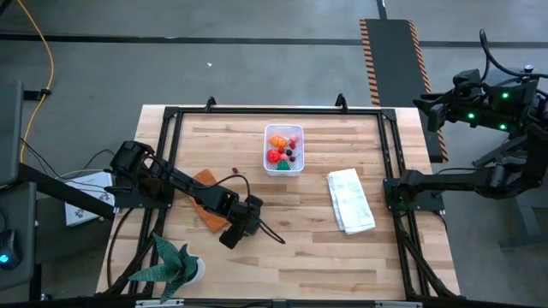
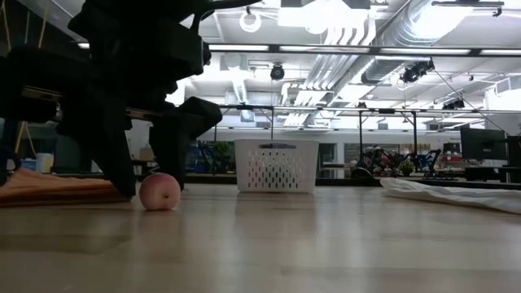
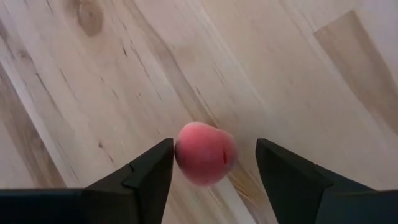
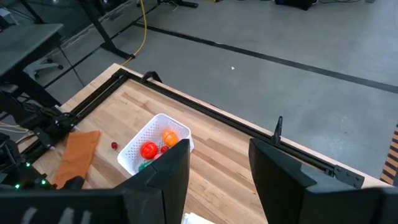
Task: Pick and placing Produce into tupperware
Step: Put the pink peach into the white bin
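straddling a pink peach on the counter, the left end effector stood open; several pieces already filled the tub, a small red berry remained; right end effector open, idle.

It was a large industrial lab or workshop: exposed ceiling ducts and strip lights overhead, bare concrete floor with hazard-striped edging, and equipment benches behind the table.

There's a folded white cloth toward the table's right edge, an orange-brown flat rectangle near the left edge, and a green spiky plant at the front-left corner.
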Motion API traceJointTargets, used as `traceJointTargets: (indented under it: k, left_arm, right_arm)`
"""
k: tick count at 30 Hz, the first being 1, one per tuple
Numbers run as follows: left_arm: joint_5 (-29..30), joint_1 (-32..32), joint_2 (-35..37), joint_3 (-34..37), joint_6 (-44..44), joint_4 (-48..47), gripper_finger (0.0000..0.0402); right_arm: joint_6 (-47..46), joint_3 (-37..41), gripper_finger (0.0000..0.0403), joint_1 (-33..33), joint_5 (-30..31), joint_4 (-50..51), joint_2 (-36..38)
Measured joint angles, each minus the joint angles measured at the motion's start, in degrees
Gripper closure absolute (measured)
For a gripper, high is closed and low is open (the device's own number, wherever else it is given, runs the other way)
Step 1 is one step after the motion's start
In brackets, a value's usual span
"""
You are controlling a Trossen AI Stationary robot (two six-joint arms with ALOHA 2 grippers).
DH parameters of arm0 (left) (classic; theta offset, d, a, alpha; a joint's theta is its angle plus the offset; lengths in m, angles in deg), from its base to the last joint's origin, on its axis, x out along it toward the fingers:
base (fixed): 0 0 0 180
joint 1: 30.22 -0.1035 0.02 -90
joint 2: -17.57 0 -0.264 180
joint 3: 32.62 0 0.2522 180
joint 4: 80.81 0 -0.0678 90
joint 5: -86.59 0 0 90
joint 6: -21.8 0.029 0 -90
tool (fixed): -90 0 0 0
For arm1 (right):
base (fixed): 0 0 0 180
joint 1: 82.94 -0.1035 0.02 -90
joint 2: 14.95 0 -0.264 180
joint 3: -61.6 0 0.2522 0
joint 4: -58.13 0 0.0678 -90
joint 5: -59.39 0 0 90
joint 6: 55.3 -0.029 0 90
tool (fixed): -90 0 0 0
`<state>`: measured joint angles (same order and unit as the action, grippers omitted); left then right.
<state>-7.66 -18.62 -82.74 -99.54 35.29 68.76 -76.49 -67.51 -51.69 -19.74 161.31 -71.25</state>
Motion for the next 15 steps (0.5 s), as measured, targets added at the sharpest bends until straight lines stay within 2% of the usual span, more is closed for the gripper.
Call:
traceJointTargets:
  k: [15]
  left_arm:
    - [-0.3,0.0,0.0,0.0,0.0,-0.2,0.0235]
  right_arm:
    - [-0.6,0.0,0.0245,0.0,0.0,0.0,0.0]
